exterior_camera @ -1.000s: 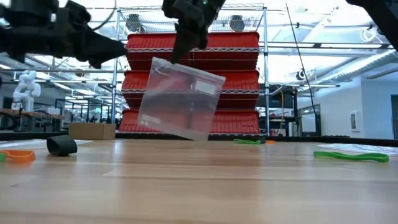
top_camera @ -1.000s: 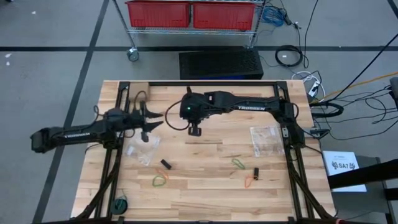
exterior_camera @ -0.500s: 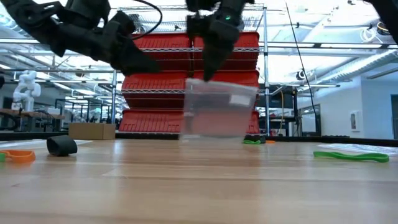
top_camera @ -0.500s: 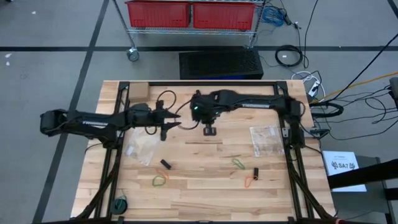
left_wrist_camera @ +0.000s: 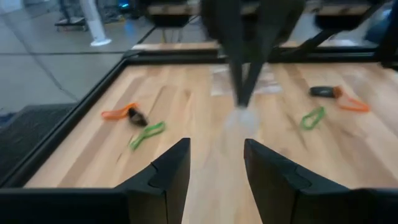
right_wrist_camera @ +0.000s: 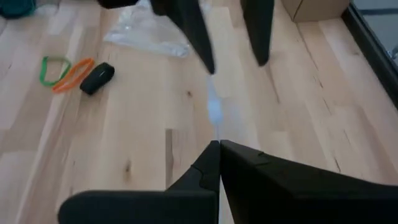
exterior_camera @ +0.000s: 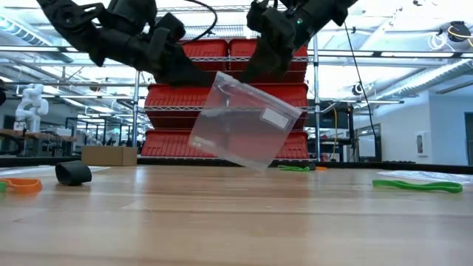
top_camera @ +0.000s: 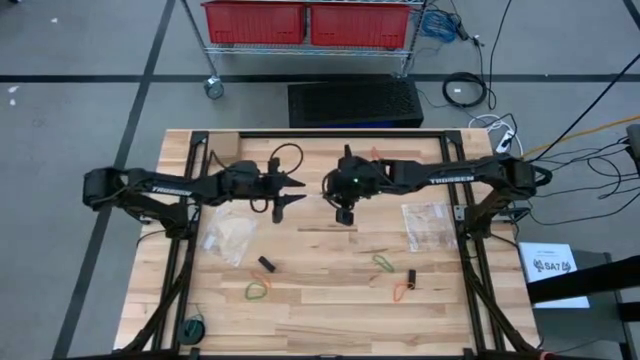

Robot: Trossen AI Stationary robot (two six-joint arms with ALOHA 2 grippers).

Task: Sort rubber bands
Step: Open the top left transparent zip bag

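High view shows most of the rubber bands scattered over the near half of the wooden table point(top_camera: 330, 300): a green and orange pair point(top_camera: 258, 290) near left, a green loop point(top_camera: 383, 263) near right, an orange loop point(top_camera: 401, 291) just beside a small black piece point(top_camera: 411, 278), and another black piece point(top_camera: 266, 265) near the middle. These lie loose on bare wood, well apart from both arms.

Over the table's middle, the right gripper point(top_camera: 344, 214) has its fingers pressed together on the top edge of a clear zip bag point(exterior_camera: 242, 127), which in the low view hangs tilted just above the wood; nothing can be made out inside it. The left gripper point(top_camera: 290, 194) hovers just left of it, fingers spread, holding nothing.

Two more clear zip bags lie flat: one point(top_camera: 230, 234) left of centre under the left arm, one point(top_camera: 427, 224) toward the right edge. Their contents cannot be told.

A black frame borders the tabletop. A small cardboard box point(top_camera: 222, 147) sits at the far left corner and a dark green roll point(top_camera: 194, 327) at the near left corner. The near centre stays open wood.
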